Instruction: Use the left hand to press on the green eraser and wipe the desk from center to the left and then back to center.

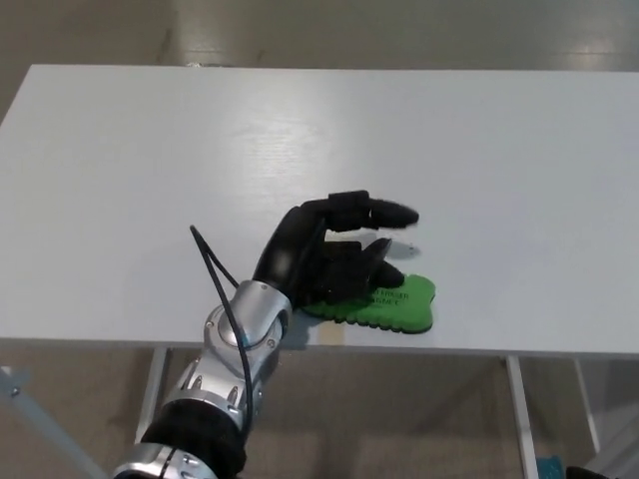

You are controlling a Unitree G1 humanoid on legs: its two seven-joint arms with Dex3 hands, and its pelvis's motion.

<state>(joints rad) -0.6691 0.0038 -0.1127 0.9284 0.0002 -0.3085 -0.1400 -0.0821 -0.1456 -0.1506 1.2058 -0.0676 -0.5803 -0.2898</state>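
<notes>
Left hand [334, 257] sits on the white surface [479, 150], near the front edge, roughly mid-width. Palm faces down w/ the lower fingers [371, 267] spread flat across the left part of the green eraser [389, 302], pressing on it from above, not wrapped round it. One finger sticks out higher, pointing right, clear of the pad and above the surface. So the fingers are released and apart, resting on the eraser rather than clenching it.

Eraser lies flat on the surface, just inside the front edge, scalloped outline along its near side; some dark print on top, too small to read. Its right half is uncovered, left half under the hand. A small bit of tan tape [333, 334] shows at the front edge just left of the eraser, mostly hidden.

Silver wrist and forearm [235, 349] come up from below the front edge at lower left, w/ a black cable [212, 267] looping beside the wrist. Right hand not in the picture. Table legs and tan floor visible below the surface
</notes>
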